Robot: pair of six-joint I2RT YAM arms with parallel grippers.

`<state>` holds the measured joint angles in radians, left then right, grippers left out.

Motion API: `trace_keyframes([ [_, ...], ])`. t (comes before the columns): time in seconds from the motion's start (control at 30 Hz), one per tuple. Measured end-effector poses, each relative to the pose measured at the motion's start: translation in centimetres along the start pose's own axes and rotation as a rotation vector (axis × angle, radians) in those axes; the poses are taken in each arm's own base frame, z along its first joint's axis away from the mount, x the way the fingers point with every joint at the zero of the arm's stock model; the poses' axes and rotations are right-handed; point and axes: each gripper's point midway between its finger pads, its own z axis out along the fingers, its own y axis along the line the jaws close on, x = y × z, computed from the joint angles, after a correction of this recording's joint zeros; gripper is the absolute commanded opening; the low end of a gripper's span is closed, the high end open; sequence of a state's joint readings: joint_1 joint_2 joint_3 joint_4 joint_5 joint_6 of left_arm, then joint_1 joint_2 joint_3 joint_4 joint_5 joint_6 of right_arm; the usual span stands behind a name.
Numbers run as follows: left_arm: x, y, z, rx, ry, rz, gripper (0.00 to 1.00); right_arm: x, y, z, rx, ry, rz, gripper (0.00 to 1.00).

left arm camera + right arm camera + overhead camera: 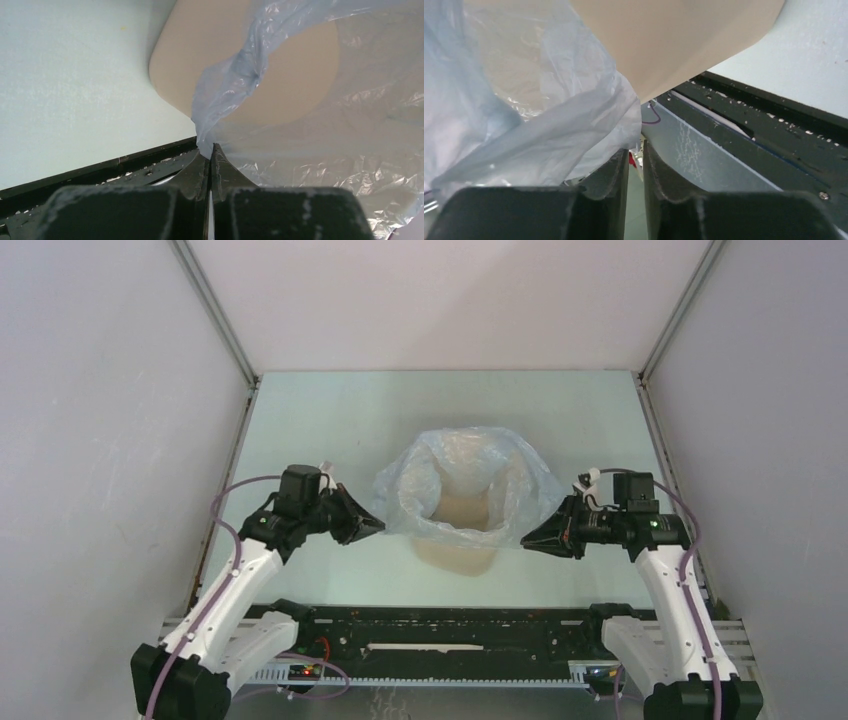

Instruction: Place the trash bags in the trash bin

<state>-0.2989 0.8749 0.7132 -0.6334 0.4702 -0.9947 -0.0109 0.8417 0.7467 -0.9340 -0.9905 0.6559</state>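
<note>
The beige trash bin (455, 558) stands at the table's middle. The pale blue-grey trash bag (470, 455) is spread open over its mouth, lining the inside and draping past the rim. My left gripper (378, 527) is at the bag's left edge, shut on a pinched fold of film (230, 90) beside the bin (195, 45). My right gripper (527, 540) is at the bag's right edge. In the right wrist view its jaws (636, 150) stand slightly apart with a clear gap. The bag (539, 125) lies over the left finger, below the bin wall (674, 45).
A black rail (440, 635) runs along the table's near edge, just in front of the bin; it shows in the left wrist view (125, 167) and the right wrist view (774, 120). Grey walls close in the left, right and back sides.
</note>
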Motion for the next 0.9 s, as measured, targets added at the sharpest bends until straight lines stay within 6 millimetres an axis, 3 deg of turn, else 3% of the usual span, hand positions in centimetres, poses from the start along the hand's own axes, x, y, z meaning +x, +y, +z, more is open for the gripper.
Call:
trace_keyframes([
  [0.1,-0.2,0.0,0.4,0.004,-0.001,-0.006,0.32,0.0,0.3,-0.3,0.004,-0.008,-0.021,0.53],
  [0.17,-0.4,-0.4,0.3,0.019,-0.008,0.002,0.47,0.2,1.5,-1.3,0.012,-0.032,-0.062,0.61],
  [0.33,-0.8,-2.0,-1.1,0.045,-0.03,0.055,0.69,1.0,6.7,-4.9,-0.009,-0.133,-0.269,0.74],
  [0.47,-2.2,-4.0,-3.2,0.073,-0.094,0.114,0.83,0.8,8.6,-6.6,0.022,-0.213,-0.356,0.8],
  [0.63,-5.2,-4.5,-4.7,0.032,-0.208,0.123,0.92,-3.3,8.2,-6.9,0.156,-0.286,-0.368,0.82],
  [0.77,-6.8,-4.3,-3.4,-0.004,-0.22,0.103,0.95,-7.3,6.2,-6.2,0.281,-0.299,-0.344,0.8],
  [0.9,-7.9,-2.8,-0.9,-0.073,-0.181,0.076,0.84,-9.4,3.9,-5.4,0.369,-0.29,-0.336,0.56],
])
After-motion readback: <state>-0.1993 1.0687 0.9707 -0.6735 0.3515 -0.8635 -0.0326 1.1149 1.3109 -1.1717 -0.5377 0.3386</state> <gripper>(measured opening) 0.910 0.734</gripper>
